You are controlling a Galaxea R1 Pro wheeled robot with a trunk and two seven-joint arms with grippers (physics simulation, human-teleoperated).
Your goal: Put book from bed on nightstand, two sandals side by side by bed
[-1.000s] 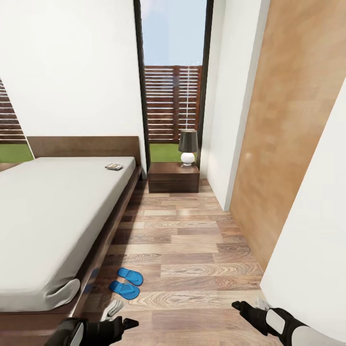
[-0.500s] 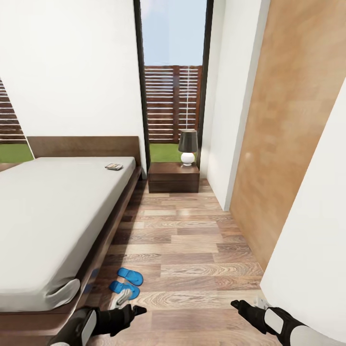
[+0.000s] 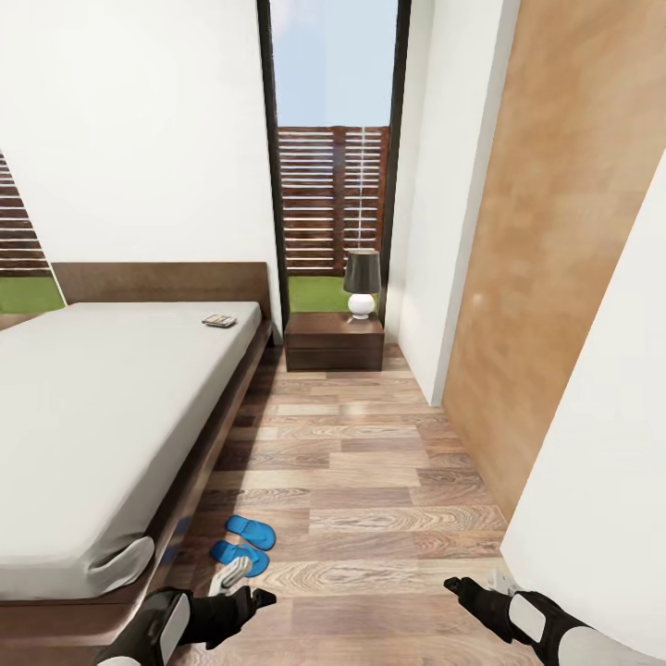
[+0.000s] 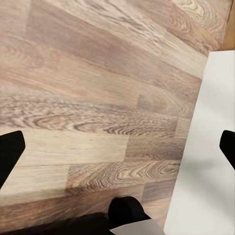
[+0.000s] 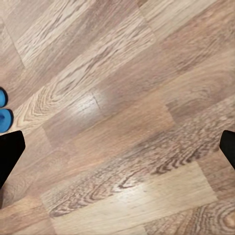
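Sandals [image 3: 242, 544]: pair on floor [image 3: 370, 481] beside bed [image 3: 102, 416] foot corner, nearly parallel, long axes slanting, toes likely toward bed. Book [image 3: 219, 321] on mattress near headboard-side edge, nightstand [image 3: 334, 340] beyond. Left gripper [image 3: 242, 606] high up, well away from sandals, right gripper [image 3: 462, 592] over bare floor; both spread wide, holding nothing. Advice: move left gripper over near sandal, then lower, pinch across sandal's narrow width.

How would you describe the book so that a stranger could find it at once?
Start at the bed on the left of the room. The book lies flat on the grey mattress near the headboard, at the edge facing the nightstand. It is the lone small dark thing on that smooth, pale surface.
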